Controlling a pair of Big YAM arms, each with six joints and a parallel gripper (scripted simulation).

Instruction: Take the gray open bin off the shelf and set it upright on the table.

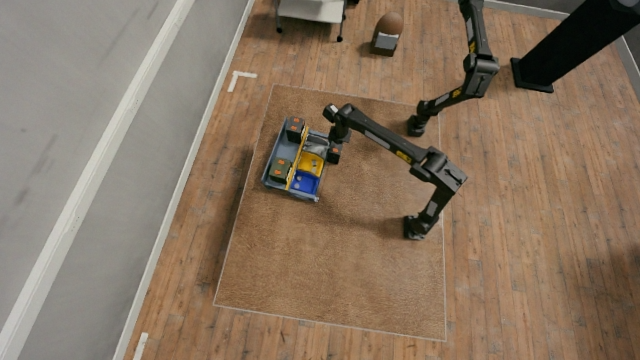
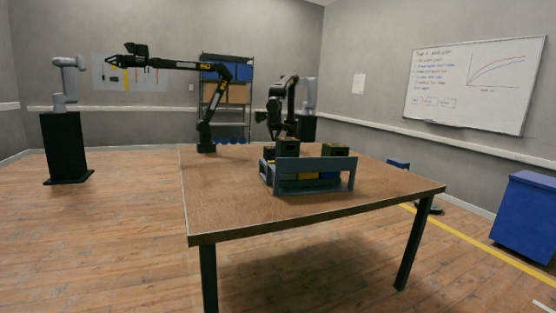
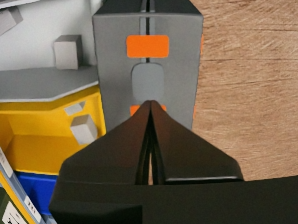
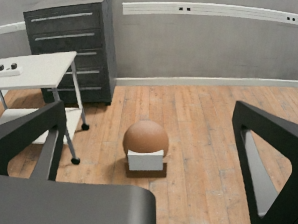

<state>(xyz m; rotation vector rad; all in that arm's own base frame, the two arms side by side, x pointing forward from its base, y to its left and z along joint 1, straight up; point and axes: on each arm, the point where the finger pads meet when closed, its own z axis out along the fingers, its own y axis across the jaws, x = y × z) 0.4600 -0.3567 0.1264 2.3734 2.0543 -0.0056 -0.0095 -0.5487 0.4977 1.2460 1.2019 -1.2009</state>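
The gray open bin (image 1: 316, 145) (image 3: 30, 47) stands on the blue-gray shelf (image 1: 285, 150) (image 2: 316, 164), with gray blocks inside. Beside it stand the yellow bin (image 1: 310, 164) (image 2: 308, 176) (image 3: 40, 155) and the blue bin (image 1: 305, 183) (image 2: 330, 175) (image 3: 37, 187), also with parts inside. A dark box (image 1: 334, 153) (image 2: 269, 153) (image 3: 116, 65) with orange patches stands against the gray bin's open-front side. My left gripper (image 2: 274, 137) (image 3: 150, 110) is shut and empty, its tips pointing down over that box. My right gripper (image 2: 106, 60) (image 4: 149, 109) is open and empty, away from the shelf.
Another dark box (image 1: 295, 129) (image 2: 287, 148) and a green box (image 1: 280, 170) (image 2: 335, 150) sit on the shelf's rear part, behind a yellow strip (image 1: 296, 160). The table (image 1: 320, 260) (image 2: 226, 200) extends around the shelf. The right arm (image 1: 477, 75) reaches beyond the table.
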